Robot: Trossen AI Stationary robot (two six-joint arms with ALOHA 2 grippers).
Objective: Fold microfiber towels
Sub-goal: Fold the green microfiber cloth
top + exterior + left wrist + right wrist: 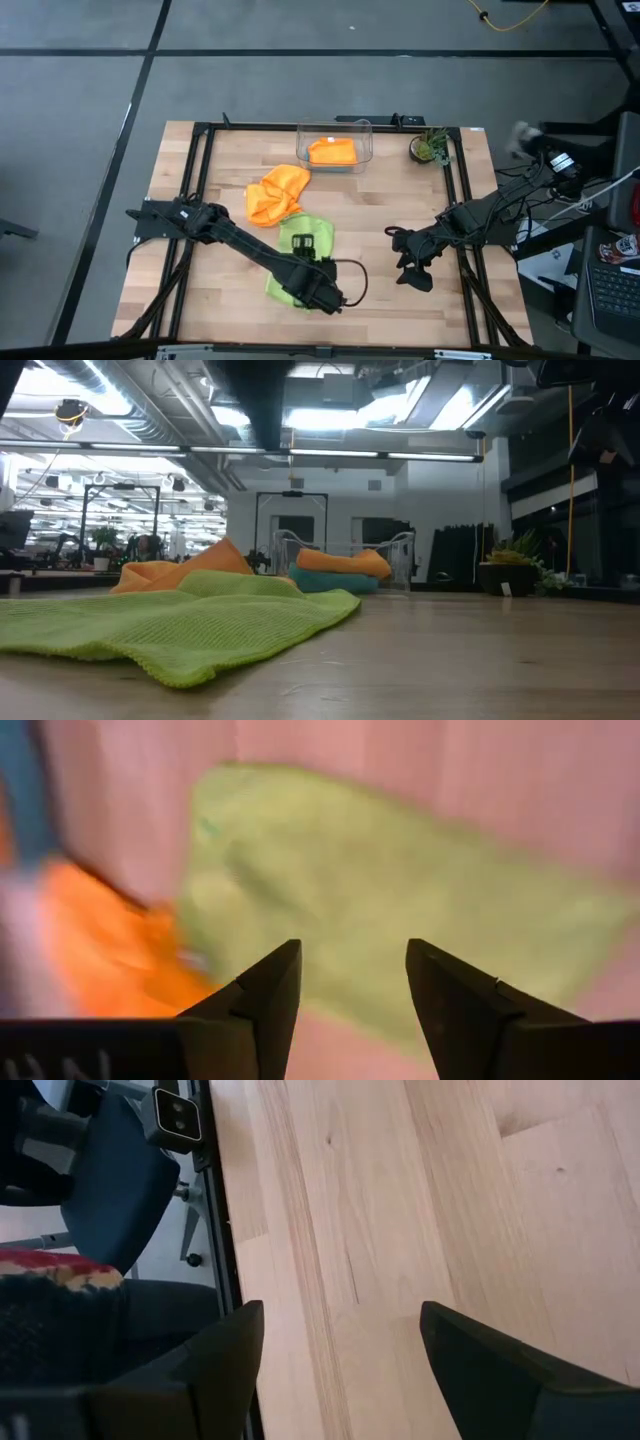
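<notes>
A lime green towel (318, 228) lies spread on the wooden table, near the middle; it fills the foreground of the low view (180, 625). A crumpled orange towel (277, 195) lies just beyond it, touching its far edge (175, 568). A second orange towel (332, 151) lies on a teal towel (330, 582) inside the clear bin (335, 128). My left gripper (310, 260) hovers open above the green towel (400, 870), its fingers (352, 955) clear of the cloth. My right gripper (408, 258) is open and empty over bare wood (340, 1315), right of the towels.
A small potted plant (430, 148) stands at the far right, beside the bin. Black frame rails (468, 250) run along the table's sides. Bare wood lies between the green towel and my right gripper. A chair (110, 1170) stands beyond the table's edge.
</notes>
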